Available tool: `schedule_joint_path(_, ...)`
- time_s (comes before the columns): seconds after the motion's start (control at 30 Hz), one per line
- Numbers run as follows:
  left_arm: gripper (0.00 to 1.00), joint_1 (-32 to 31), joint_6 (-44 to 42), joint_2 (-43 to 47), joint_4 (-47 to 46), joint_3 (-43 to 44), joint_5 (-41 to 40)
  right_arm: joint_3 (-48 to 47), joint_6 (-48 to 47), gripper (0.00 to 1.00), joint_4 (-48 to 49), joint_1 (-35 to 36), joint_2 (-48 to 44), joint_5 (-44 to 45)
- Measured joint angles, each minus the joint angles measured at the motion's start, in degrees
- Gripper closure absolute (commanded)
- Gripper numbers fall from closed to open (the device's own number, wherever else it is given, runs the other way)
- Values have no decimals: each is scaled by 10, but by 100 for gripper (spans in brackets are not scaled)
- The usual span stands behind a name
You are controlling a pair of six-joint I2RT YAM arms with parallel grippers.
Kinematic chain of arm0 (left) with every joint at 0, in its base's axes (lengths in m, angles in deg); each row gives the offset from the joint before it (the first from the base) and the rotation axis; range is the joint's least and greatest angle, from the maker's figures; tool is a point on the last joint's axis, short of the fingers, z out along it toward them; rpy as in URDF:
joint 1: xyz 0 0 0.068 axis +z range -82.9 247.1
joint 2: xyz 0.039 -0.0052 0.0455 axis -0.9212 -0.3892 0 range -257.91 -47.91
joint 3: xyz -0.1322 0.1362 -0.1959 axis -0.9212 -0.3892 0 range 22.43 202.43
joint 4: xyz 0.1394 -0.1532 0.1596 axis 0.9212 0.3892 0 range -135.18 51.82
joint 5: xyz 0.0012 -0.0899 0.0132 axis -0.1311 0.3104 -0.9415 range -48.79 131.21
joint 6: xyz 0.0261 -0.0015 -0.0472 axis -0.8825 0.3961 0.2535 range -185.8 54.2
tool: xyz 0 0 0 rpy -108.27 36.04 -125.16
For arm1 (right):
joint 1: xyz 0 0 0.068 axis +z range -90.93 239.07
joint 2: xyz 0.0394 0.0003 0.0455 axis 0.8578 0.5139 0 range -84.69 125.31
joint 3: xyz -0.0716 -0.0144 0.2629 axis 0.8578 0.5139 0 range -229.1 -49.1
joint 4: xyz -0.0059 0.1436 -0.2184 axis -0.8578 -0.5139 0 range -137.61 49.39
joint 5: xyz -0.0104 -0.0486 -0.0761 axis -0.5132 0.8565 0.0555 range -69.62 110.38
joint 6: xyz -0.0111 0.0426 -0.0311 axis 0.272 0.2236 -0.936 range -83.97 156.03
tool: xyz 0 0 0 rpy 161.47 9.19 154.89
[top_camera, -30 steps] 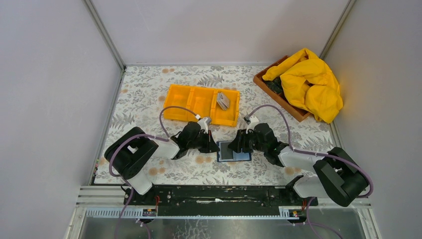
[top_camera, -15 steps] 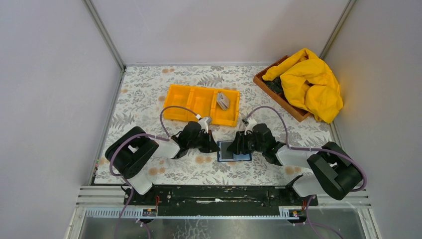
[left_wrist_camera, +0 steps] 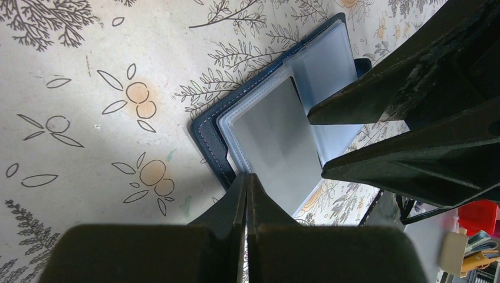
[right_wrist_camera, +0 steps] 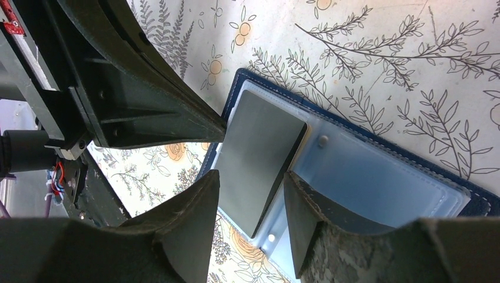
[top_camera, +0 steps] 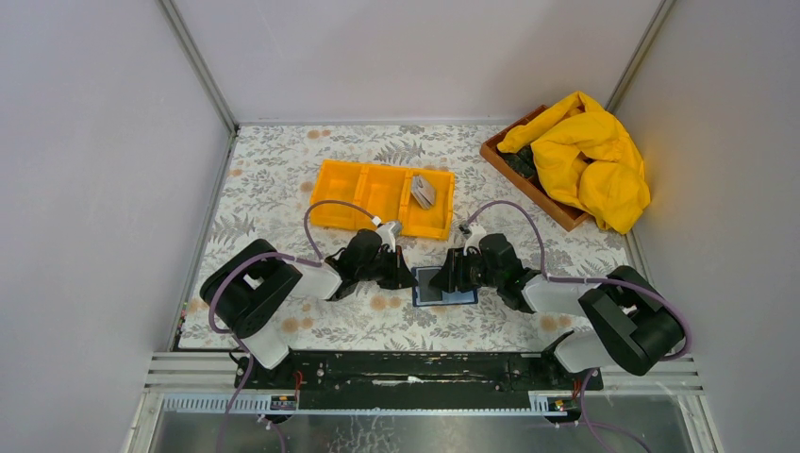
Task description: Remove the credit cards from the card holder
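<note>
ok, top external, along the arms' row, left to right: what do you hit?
Left arm's elbow → left gripper → card holder → right arm's elbow. Right gripper overlaps the card holder, so it is left out.

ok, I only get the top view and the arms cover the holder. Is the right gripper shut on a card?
Observer: No. Right gripper is open, with both fingers over the inner edge of a grey card.
Operator: Card out?
Observer: No. It lies on the open holder; I can't tell if it's loose.
Operator: Left?
Observer: Left gripper is shut, its tip at the holder's edge beside the card.
</note>
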Motion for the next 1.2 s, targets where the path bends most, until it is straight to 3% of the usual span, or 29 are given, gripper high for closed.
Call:
schedule_joint_path(0.6, 100, 0, 0, 0, 0, 0, 3, -7, 6, 47, 17, -9, 23, -29)
schedule_joint_path(0.93, 100, 1, 0, 0, 2, 0, 4, 23, 52, 48, 117, -43, 39, -92)
schedule_joint_path(1.2, 100, 1, 0, 0, 2, 0, 5, 23, 57, 49, 136, -45, 39, -103)
